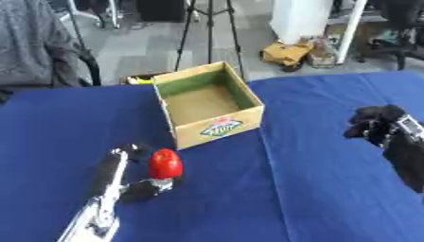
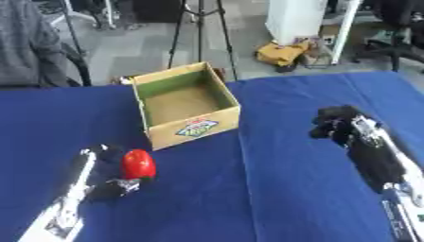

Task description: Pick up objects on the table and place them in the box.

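1. The step in hand looks like the pickup: the left hand (image 1: 124,177) is at the red object (image 1: 165,163), which stands on the blue table (image 1: 314,198) at about 7 o'clock from the cardboard box (image 1: 210,105), near it but apart.
2. The box sits open and looks empty inside, so the task seems to be at its start.
3. The left hand is spread around the red object: long fingers reach up along its 9 o'clock side, and the thumb lies under its 6 o'clock edge. The thumb seems to touch it, though the view is too soft to be sure; nothing is pinched or lifted yet.
4. The next move calls for closing on the object, lifting it clear, and carrying it toward 1 o'clock over the box rim.
5. The right hand (image 2: 338,124) hovers at 3 o'clock, well apart from the box, fingers curled on nothing.
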### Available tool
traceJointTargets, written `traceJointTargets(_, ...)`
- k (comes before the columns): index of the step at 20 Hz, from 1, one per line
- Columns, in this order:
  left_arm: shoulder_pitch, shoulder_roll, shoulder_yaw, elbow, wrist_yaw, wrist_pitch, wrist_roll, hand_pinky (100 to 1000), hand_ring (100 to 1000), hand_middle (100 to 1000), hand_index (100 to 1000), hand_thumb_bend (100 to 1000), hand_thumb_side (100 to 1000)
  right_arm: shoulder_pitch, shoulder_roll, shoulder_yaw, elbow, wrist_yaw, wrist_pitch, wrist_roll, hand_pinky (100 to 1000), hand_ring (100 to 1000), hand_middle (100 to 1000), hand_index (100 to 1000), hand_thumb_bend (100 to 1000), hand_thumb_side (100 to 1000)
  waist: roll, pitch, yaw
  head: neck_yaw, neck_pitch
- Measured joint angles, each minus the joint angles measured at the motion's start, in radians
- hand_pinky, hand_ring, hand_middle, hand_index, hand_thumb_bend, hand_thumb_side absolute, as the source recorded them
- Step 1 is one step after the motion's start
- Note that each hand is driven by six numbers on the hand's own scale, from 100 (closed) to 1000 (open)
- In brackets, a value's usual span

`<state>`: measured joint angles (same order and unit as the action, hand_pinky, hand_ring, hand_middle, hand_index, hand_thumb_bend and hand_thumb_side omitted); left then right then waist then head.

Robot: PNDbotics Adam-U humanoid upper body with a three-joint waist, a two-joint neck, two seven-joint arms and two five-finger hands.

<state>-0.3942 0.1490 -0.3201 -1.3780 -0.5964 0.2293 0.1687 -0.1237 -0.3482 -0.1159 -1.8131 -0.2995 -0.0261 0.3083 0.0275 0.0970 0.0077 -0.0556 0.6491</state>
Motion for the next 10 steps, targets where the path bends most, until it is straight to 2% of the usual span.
traceJointTargets(10,-0.042,-0.053,-0.009,0.095,-0.045,-0.024,0.069,557,603,574,719,916,462,0.0,0.0,0.001,0.0,0.0,-0.001,0.002,699,613,621,738,100,784,-0.002,0.0,-0.001,0.0,0.0)
